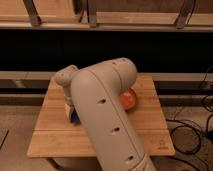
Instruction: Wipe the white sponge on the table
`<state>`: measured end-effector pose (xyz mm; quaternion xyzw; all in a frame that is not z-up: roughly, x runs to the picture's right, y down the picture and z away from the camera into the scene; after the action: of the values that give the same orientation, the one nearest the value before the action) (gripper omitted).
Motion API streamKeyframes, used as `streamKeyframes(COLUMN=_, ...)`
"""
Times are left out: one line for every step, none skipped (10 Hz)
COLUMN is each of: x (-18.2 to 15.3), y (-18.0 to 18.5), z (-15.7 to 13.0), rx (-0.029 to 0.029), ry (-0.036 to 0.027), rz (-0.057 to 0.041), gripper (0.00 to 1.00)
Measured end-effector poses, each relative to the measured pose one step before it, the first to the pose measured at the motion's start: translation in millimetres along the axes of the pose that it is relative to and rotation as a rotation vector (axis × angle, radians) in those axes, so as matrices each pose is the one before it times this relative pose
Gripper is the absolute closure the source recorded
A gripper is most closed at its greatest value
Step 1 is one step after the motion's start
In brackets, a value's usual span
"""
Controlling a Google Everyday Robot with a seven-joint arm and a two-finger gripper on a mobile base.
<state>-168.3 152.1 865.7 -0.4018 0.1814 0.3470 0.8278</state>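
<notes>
My arm reaches from the front across the light wooden table. Its wrist bends down over the left half of the top. The gripper is low at the table surface, mostly hidden behind the arm. A small pale bit that looks like the white sponge shows right at the gripper, next to a blue patch. I cannot tell whether the sponge is held or only touched.
An orange round bowl-like thing sits on the table right of the arm, partly covered by it. A small dark mark is near the front right corner. Grey shelving rails run behind. Black cables lie on the floor at right.
</notes>
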Motion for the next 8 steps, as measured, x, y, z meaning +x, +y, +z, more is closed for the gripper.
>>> streamKeyframes(x=19.06, y=3.73, z=8.07, rx=-0.02495, ry=0.01915, rz=0.01491, gripper=1.0)
streamKeyframes(x=14.9, y=-0.13, z=8.26, rx=-0.01882, ry=0.01785, rz=0.01793, gripper=1.0)
streamKeyframes(x=10.75, y=-3.85, z=6.0, rx=-0.00747, ry=0.01414, rz=0.01936, gripper=1.0)
streamKeyframes(x=12.31, y=-12.15, z=7.96, rx=0.00081, ry=0.0191, rz=0.03581, gripper=1.0)
streamKeyframes(x=4.3, y=-11.51, z=2.64, rx=0.00718, ry=0.00554, rz=0.02502, gripper=1.0)
streamKeyframes(x=-0.46, y=-14.53, z=0.78, rx=0.01648, ry=-0.00086, rz=0.02493, gripper=1.0)
streamKeyframes(x=-6.08, y=-10.83, z=-2.35, rx=0.01826, ry=-0.00921, rz=0.01283, gripper=1.0)
streamKeyframes(x=-10.99, y=-9.88, z=-3.28, rx=0.02471, ry=-0.01464, rz=0.0053, gripper=1.0)
